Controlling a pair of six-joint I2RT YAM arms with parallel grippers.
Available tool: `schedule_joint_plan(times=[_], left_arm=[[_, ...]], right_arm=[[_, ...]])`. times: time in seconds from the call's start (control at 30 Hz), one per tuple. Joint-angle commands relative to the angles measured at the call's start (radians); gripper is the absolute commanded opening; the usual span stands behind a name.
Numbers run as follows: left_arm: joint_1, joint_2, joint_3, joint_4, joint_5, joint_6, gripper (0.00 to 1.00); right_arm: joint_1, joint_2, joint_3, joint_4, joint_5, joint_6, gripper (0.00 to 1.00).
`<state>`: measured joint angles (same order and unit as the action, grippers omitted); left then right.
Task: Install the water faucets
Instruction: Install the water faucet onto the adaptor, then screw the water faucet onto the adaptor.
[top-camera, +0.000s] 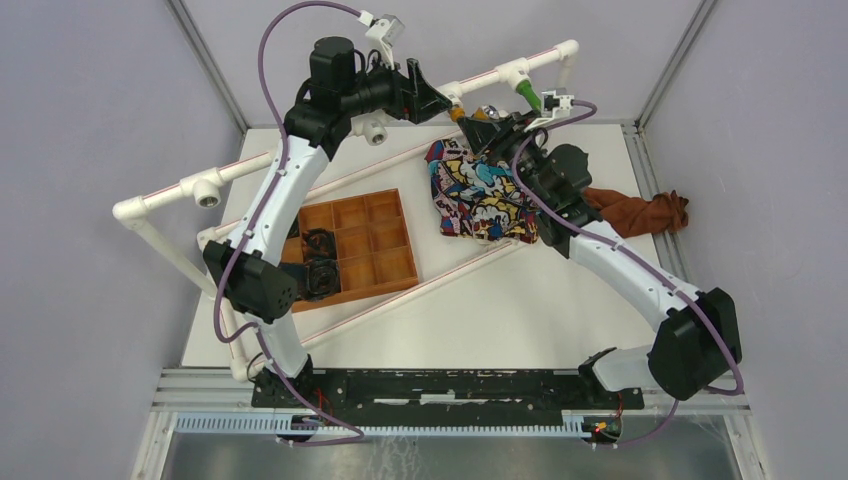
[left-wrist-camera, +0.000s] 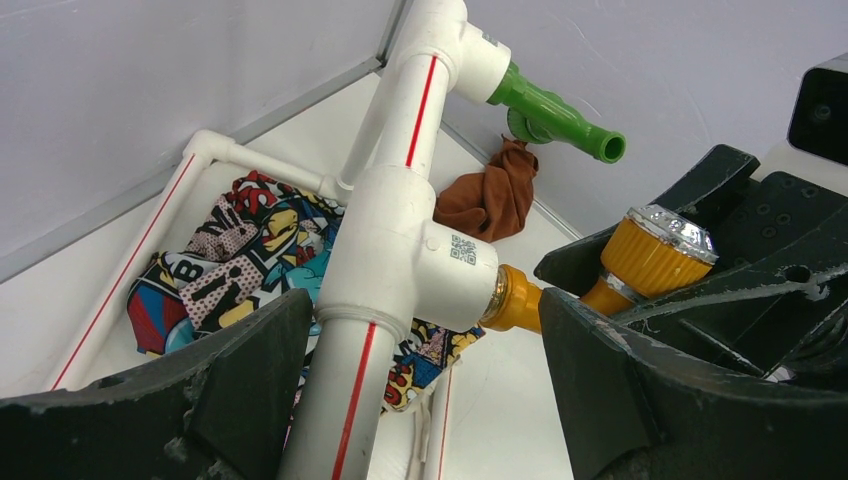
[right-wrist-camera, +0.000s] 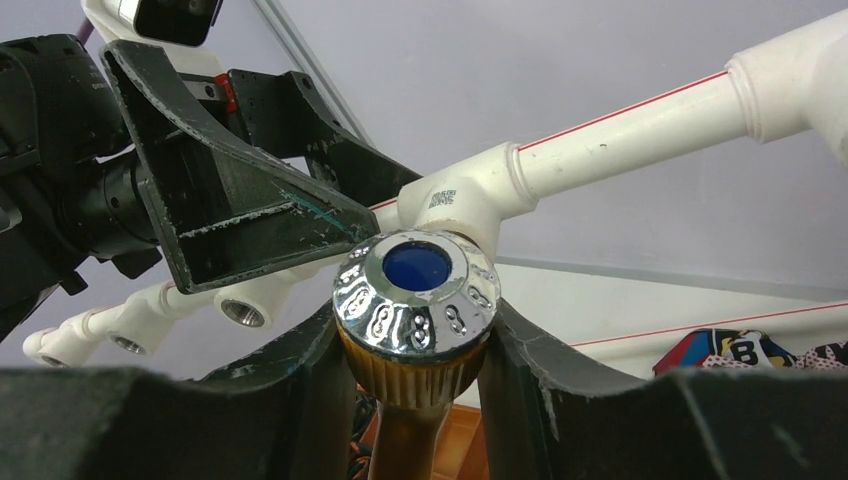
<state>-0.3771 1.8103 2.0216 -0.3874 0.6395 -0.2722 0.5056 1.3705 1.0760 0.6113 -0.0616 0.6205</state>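
Note:
The orange-yellow faucet (left-wrist-camera: 650, 250) sticks out sideways from a white T-fitting (left-wrist-camera: 400, 250) on the raised pipe, its threaded end at the fitting's opening. My right gripper (right-wrist-camera: 418, 350) is shut on its chrome-capped knob (right-wrist-camera: 418, 290), with both jaws pressed against the ribbed sides. My left gripper (left-wrist-camera: 425, 330) is open and straddles the pipe just below that fitting, with a wide gap on the faucet side. The green faucet (left-wrist-camera: 555, 115) sits in the neighbouring fitting further along the pipe. From above, both grippers meet at the back of the table, near the green faucet (top-camera: 527, 97).
An orange compartment tray (top-camera: 355, 250) holding black parts lies left of centre. A comic-print cloth (top-camera: 478, 190) lies under the right arm, and a brown cloth (top-camera: 645, 212) at the right edge. Open threaded fittings (top-camera: 207, 195) (top-camera: 375, 132) sit on the white pipe frame.

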Motion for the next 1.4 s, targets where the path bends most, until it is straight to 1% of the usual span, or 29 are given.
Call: schedule_joint_plan(times=[0.0,0.03,0.07,0.1,0.13,0.17,0.33,0.4,0.5,0.53,0.63,0.77,1.0,1.1,1.2,1.27,1.3,1.37], left_arm=[[-0.001,0.015,-0.043,-0.197,0.047,-0.024,0.90],[-0.001,0.015,-0.045,-0.196,0.049,-0.024,0.90],[-0.001,0.014,-0.049,-0.197,0.051,-0.025,0.90],[-0.001,0.011,-0.056,-0.194,0.053,-0.025,0.90],[-0.001,0.007,-0.064,-0.189,0.053,-0.025,0.90],[-0.001,0.004,-0.070,-0.184,0.052,-0.027,0.90],[-0.001,-0.002,-0.075,-0.183,0.052,-0.027,0.90],[-0.001,-0.003,-0.076,-0.183,0.054,-0.029,0.90],[-0.002,-0.004,-0.082,-0.176,0.055,-0.036,0.90],[-0.002,-0.005,-0.084,-0.171,0.055,-0.038,0.90],[-0.001,-0.005,-0.087,-0.168,0.059,-0.042,0.90],[-0.001,-0.017,-0.089,-0.180,0.049,-0.038,0.90],[-0.001,-0.039,-0.103,-0.184,0.038,-0.029,0.90],[-0.001,-0.038,-0.103,-0.176,0.041,-0.031,0.90],[0.000,-0.039,-0.103,-0.173,0.039,-0.036,0.90],[0.000,-0.037,-0.098,-0.181,0.036,-0.034,0.90],[-0.001,-0.037,-0.094,-0.188,0.032,-0.030,0.90],[-0.001,-0.038,-0.092,-0.194,0.026,-0.024,0.90]], right_arm=[[-0.007,0.015,0.048,-0.012,-0.015,0.044,0.34],[-0.008,0.018,0.055,-0.018,-0.014,0.054,0.32],[-0.007,0.022,0.060,-0.023,-0.015,0.059,0.23],[-0.008,0.024,0.068,-0.030,-0.011,0.069,0.10],[-0.008,0.026,0.074,-0.044,-0.007,0.090,0.03],[-0.007,0.030,0.081,-0.055,-0.006,0.107,0.00],[-0.007,0.014,0.090,-0.115,0.033,0.220,0.00],[-0.007,-0.001,0.079,-0.124,0.054,0.293,0.00],[-0.007,-0.004,0.064,-0.128,0.055,0.424,0.00],[-0.008,0.003,0.065,-0.113,0.045,0.446,0.00],[-0.007,0.032,0.086,-0.136,0.021,0.536,0.00],[-0.007,0.036,0.064,-0.118,0.034,0.645,0.00],[-0.007,0.022,-0.026,-0.058,0.035,0.821,0.00],[-0.008,0.026,-0.033,-0.052,0.034,0.865,0.00],[-0.009,0.028,-0.013,-0.053,0.037,0.869,0.00],[-0.009,0.030,0.012,-0.086,0.040,0.856,0.00],[-0.008,0.032,0.019,-0.095,0.042,0.852,0.02],[-0.010,0.032,0.020,-0.103,0.046,0.846,0.13]])
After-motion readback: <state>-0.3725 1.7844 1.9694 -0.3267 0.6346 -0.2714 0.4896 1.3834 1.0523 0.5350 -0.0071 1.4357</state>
